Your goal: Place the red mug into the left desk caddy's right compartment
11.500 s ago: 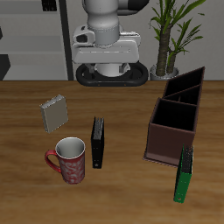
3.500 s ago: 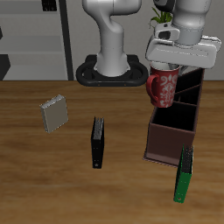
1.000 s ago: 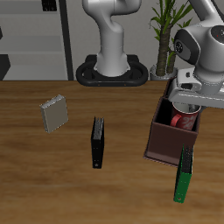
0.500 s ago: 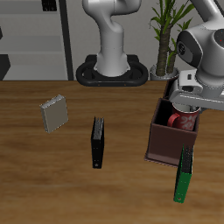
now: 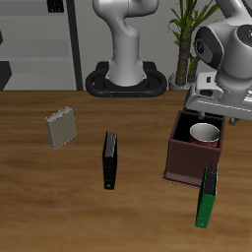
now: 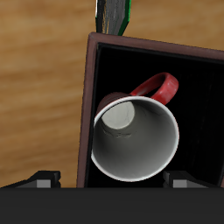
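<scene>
The red mug (image 5: 205, 134) stands upright inside the left desk caddy (image 5: 186, 163), in its square right compartment, the section nearest the table's front edge. In the wrist view the mug (image 6: 136, 138) shows its white inside and red loop handle, ringed by the caddy's black walls (image 6: 90, 87). My gripper (image 5: 219, 112) hovers above the compartment, open, with nothing between its fingers. Seen from the wrist, the gripper (image 6: 112, 181) has its fingertips (image 6: 44, 180) spread wider than the mug and above its rim.
A green book (image 5: 207, 197) stands in front of the caddy and shows in the wrist view too (image 6: 114, 12). A black book (image 5: 110, 160) lies mid-table, with a grey box (image 5: 60, 127) farther back. A potted plant (image 5: 192, 34) stands behind the caddy.
The gripper has opened and risen off the mug, which stays standing in the right compartment. Earlier it carried the mug from the table's front over to the caddy.
</scene>
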{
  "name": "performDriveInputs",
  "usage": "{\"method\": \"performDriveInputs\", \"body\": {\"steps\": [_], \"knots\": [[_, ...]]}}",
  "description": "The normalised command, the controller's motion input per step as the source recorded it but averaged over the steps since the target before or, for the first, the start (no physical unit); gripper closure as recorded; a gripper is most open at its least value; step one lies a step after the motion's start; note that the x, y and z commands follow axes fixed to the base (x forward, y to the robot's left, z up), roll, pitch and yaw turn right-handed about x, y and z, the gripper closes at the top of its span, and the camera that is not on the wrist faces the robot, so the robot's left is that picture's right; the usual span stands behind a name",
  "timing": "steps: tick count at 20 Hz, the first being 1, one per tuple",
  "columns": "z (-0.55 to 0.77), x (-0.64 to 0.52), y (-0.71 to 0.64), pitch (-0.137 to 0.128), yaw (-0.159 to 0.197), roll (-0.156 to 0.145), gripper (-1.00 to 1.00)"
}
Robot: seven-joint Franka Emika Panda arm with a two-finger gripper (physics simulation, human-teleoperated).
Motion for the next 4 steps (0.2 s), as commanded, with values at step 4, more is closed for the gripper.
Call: {"method": "performDriveInputs", "body": {"steps": [4], "knots": [[0.15, -0.08, -0.10, -0.010, -0.023, 0.006, -1.00]]}}
